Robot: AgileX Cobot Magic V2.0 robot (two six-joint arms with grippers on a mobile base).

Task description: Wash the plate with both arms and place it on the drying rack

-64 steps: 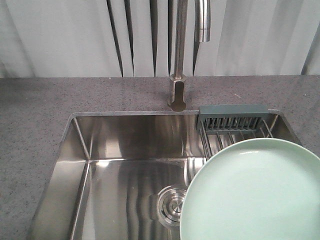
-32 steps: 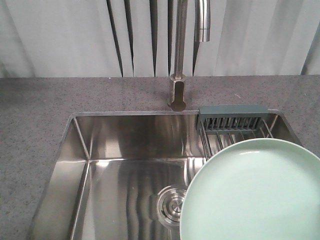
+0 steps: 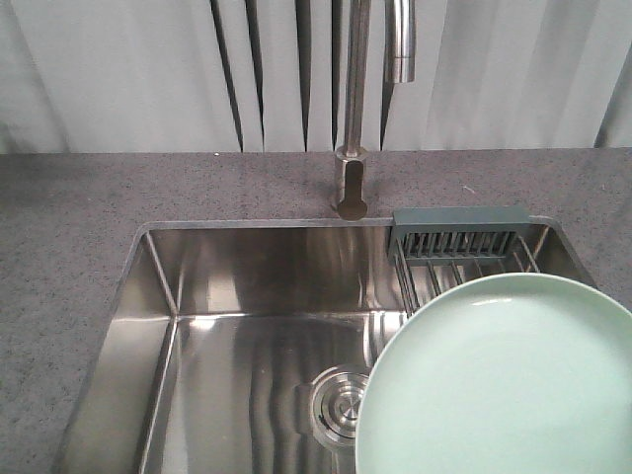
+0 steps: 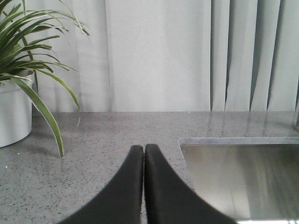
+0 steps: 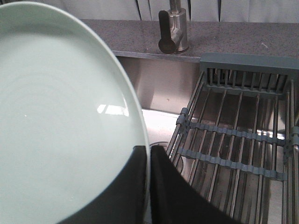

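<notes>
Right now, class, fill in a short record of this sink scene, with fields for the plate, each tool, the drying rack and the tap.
plate: pale green, gripped at its rim, held over the right part of the sink
right tool: shut on the plate's rim
left tool: shut, empty, over the countertop beside the sink's corner
drying rack: in the sink's right end, its wires bare in the right wrist view
tap: behind the sink, no water seen running

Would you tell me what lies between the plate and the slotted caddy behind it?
Between plate and caddy, only bare steel wires of the drying rack show, in the front view.
</notes>
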